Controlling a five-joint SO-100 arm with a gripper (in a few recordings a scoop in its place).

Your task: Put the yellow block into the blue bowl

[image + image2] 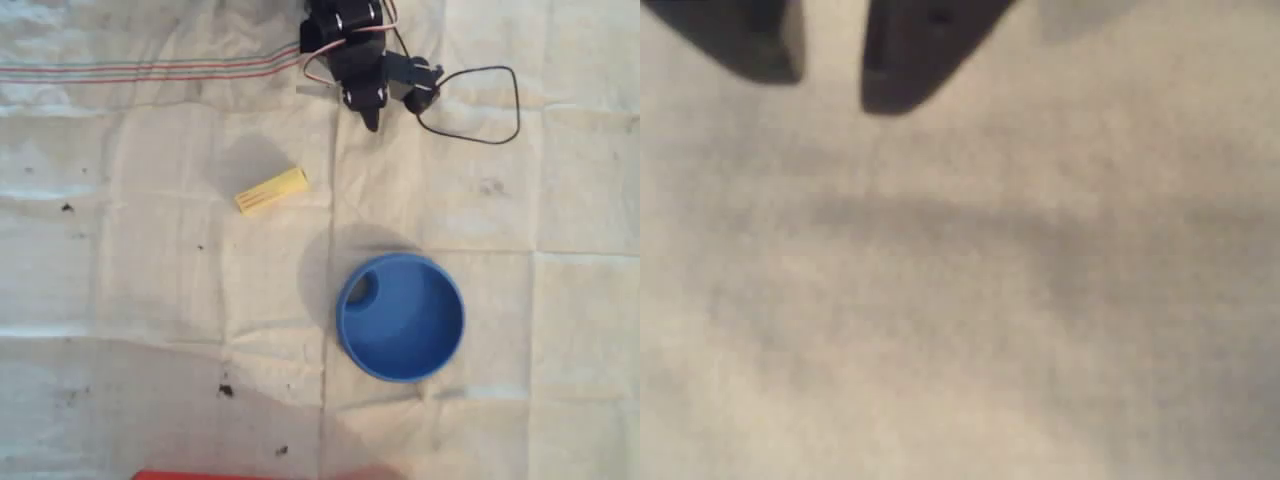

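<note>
Yellow block (271, 190) lies flat on the cloth-covered counter (150, 300), apart from the blue bowl (401, 317) — untouched. Gripper (830, 75) hangs empty, slightly parted — probably poised to reach.
</note>
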